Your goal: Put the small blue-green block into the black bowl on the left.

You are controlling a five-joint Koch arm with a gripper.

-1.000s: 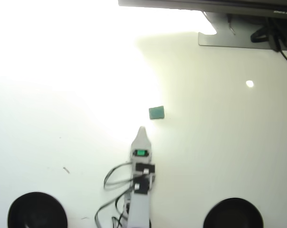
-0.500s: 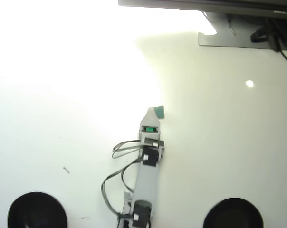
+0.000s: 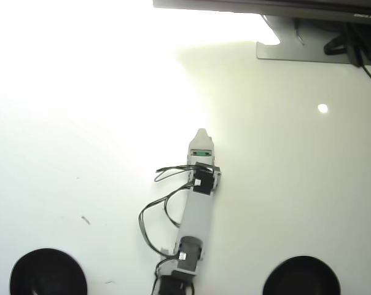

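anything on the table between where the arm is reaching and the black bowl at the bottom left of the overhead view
Nothing visible does. The table between the gripper and the black bowl is bare apart from a tiny dark speck. The blue-green block itself is hidden under the gripper.

text: none legible | labels: none | brands: none | numbers: none

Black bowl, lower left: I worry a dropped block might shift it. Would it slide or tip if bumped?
The black bowl looks wide and round, so it probably resists tipping. The white table looks smooth and glossy, so a sideways bump may slide it. Its weight cannot be judged from above.
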